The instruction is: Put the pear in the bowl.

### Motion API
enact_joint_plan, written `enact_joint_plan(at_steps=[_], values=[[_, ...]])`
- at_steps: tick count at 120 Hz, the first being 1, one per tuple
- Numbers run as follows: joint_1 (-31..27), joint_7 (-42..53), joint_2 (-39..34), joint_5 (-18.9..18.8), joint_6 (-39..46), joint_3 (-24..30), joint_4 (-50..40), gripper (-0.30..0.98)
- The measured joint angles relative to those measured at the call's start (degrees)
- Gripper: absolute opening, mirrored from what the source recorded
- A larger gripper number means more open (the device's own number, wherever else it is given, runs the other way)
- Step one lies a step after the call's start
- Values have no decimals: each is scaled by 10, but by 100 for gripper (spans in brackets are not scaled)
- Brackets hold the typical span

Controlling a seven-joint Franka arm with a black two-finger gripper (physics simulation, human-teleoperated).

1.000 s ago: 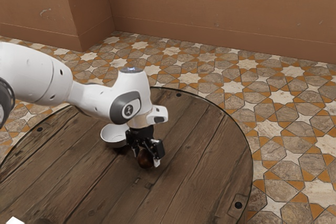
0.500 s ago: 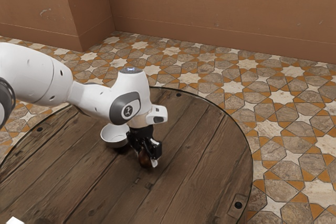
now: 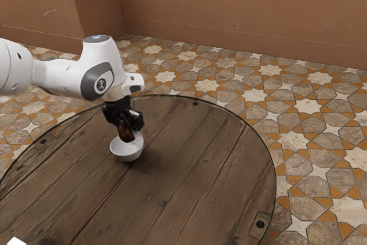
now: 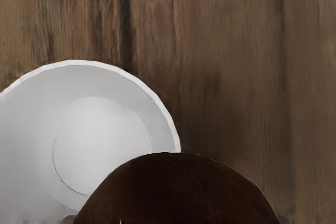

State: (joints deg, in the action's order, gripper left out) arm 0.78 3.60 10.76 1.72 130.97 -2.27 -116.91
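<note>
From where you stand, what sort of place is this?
Perhaps a rustic room or a covered patio, simulated: a round wooden plank table, a floor of star-patterned tiles and plain terracotta-coloured walls.

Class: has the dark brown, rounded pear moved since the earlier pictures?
Yes: the pear has moved toward the exterior view's left, from beside the round white bowl to above its rim.

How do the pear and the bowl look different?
The pear is dark brown, but the bowl is white. The pear is held up in the robot's hand, while the bowl sits on the wooden table. The bowl is wide and hollow, and the pear is smaller and bulges outward. Both have round shapes.
</note>
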Motion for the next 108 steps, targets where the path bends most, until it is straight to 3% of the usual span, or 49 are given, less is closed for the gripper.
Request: enact_joint_plan(at_steps=[14, 37, 52, 75, 91, 108], values=[[-40, 0, 25, -4, -9, -2, 31, 34], [-50, 3, 94, -5, -17, 0, 88, 34], [-50, 6, 97, 1, -19, 0, 90, 45], [-49, 12, 86, 6, -22, 0, 87, 59], [-42, 16, 20, 8, -24, 0, 91, 63], [-38, 18, -18, 1, -90, 0, 176, 66]])
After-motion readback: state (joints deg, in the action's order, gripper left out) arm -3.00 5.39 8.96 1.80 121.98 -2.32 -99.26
